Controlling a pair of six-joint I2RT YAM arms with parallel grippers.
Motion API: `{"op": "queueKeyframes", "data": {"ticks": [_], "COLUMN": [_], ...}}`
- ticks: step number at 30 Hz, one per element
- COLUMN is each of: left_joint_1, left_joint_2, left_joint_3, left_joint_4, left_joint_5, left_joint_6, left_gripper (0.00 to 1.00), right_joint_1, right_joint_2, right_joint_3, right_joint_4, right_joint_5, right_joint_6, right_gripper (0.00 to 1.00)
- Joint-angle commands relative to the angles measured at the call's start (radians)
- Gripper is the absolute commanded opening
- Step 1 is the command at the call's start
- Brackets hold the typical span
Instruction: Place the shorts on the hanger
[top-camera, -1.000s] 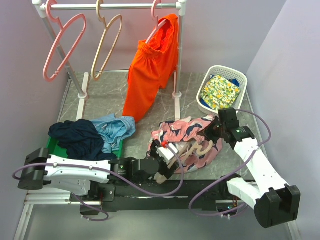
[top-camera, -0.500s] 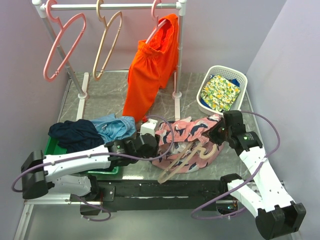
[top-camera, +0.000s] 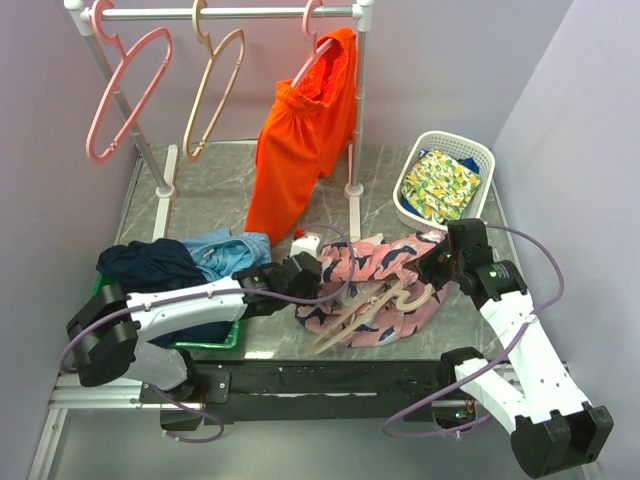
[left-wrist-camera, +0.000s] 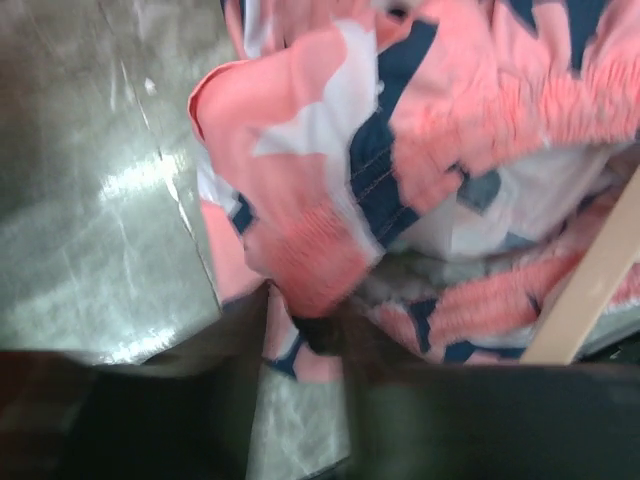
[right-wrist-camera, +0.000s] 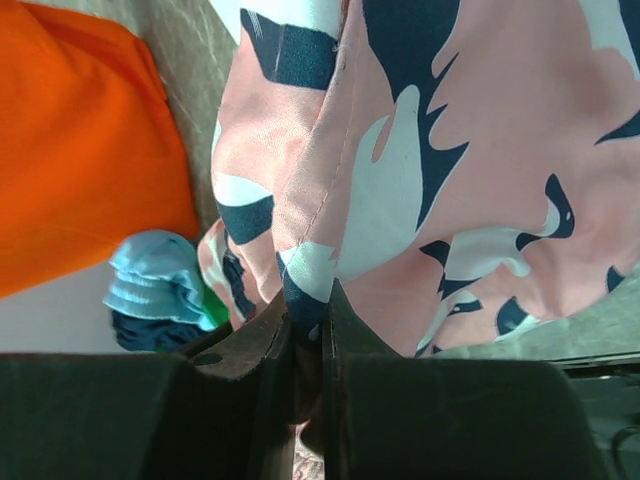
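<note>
The pink shorts (top-camera: 372, 272) with navy and white shapes lie crumpled on the table's near right. A beige hanger (top-camera: 352, 318) rests across their front, blurred; one of its bars shows in the left wrist view as the hanger (left-wrist-camera: 590, 290). My left gripper (top-camera: 318, 272) is at the left edge of the shorts (left-wrist-camera: 330, 250). There the left gripper (left-wrist-camera: 305, 322) is closing on a gathered fold. My right gripper (top-camera: 432, 268) holds the right edge. In its wrist view the right gripper (right-wrist-camera: 310, 315) is shut on a hem of the shorts (right-wrist-camera: 450, 190).
Plain orange shorts (top-camera: 300, 150) hang on a rack at the back, whose post foot (top-camera: 353, 190) stands just behind the work. A pink hanger (top-camera: 125, 95) and a tan hanger (top-camera: 215, 90) hang on the rail. A white basket (top-camera: 480, 160) holds floral cloth. A green bin (top-camera: 110, 295) holds dark and blue clothes.
My left gripper moved from the front of the shorts back to their left edge and is closing on the fabric. The hanger slid on the shorts. The right gripper kept its grip.
</note>
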Motion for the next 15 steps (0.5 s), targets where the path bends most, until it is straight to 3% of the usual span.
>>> {"op": "queueKeyframes", "data": {"ticks": [1, 8, 15], "left_joint_1": [0.048, 0.049, 0.051], "left_joint_2": [0.002, -0.174, -0.320], "left_joint_3": [0.016, -0.007, 0.010], "left_joint_4": [0.099, -0.100, -0.254], "left_joint_5": [0.050, 0.144, 0.209], "left_joint_6": [0.043, 0.056, 0.033], "left_gripper": [0.01, 0.01, 0.01], "right_joint_1": [-0.003, -0.004, -0.008], "right_joint_2": [-0.031, -0.035, 0.018], "right_joint_3": [0.051, 0.130, 0.235], "right_joint_4": [0.020, -0.038, -0.067], "right_joint_5": [0.055, 0.208, 0.307], "right_joint_6": [0.098, 0.284, 0.340], "right_gripper": [0.00, 0.00, 0.00]}}
